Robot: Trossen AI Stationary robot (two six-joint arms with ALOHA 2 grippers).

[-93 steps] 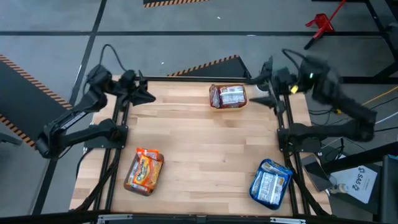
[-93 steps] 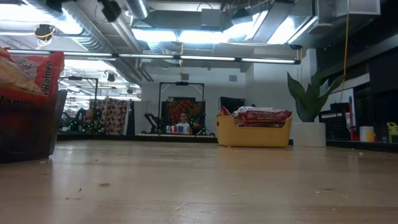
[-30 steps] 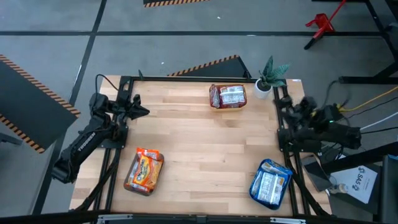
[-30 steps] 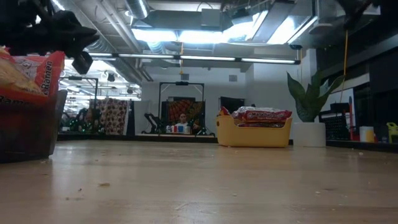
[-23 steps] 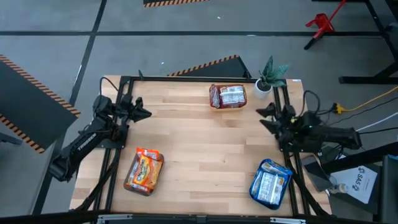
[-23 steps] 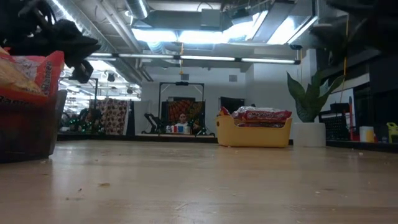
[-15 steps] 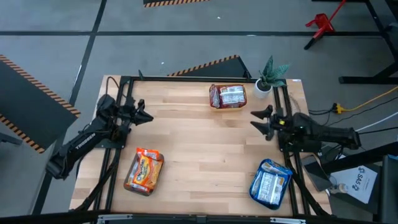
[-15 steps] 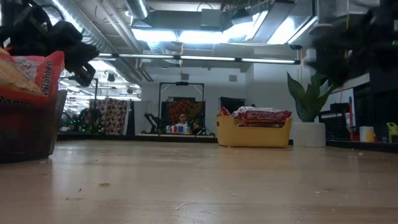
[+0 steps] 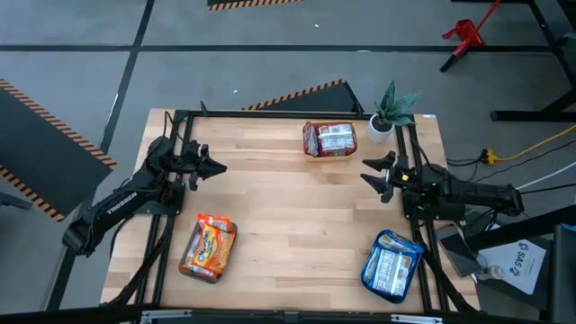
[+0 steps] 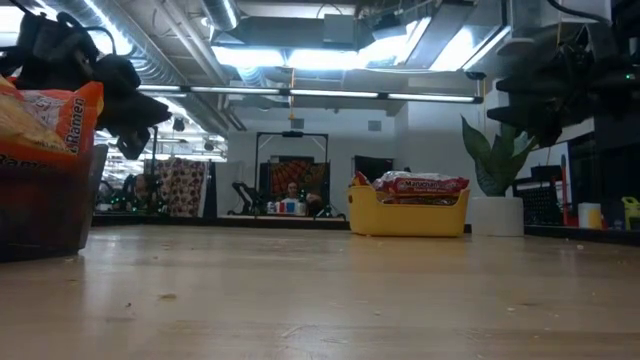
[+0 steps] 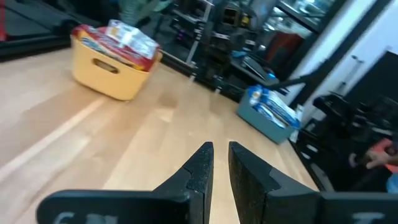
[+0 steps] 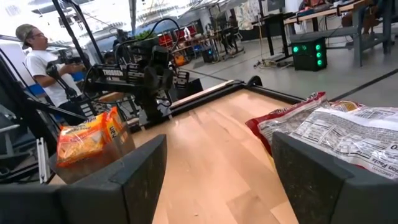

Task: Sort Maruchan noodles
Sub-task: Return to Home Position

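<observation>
The Maruchan noodles lie in three piles. Red-and-white packets [image 9: 331, 139] fill a yellow bowl [image 10: 405, 218] at the table's far edge. Orange packets [image 9: 209, 245] sit in a dark tray near the front left. Blue-and-white packets [image 9: 391, 263] sit in a teal tray [image 11: 264, 124] near the front right. My left gripper [image 9: 219, 167] hovers level over the table's left side, shut, with nothing between its fingers [image 11: 200, 163]. My right gripper [image 9: 367, 173] hovers level over the right side, pointing left, open and empty [image 12: 217, 149].
A small potted plant [image 9: 393, 108] stands at the far right corner beside the yellow bowl. Bare wooden table [image 9: 288, 207] stretches between the two grippers. A person [image 12: 40, 59] stands in the room beyond the table's left side.
My right gripper has come down a long way at the table's right side, now pointing level toward the left; it has kept still for the last half second. My left gripper has sunk a long way and turned slightly toward the table's middle.
</observation>
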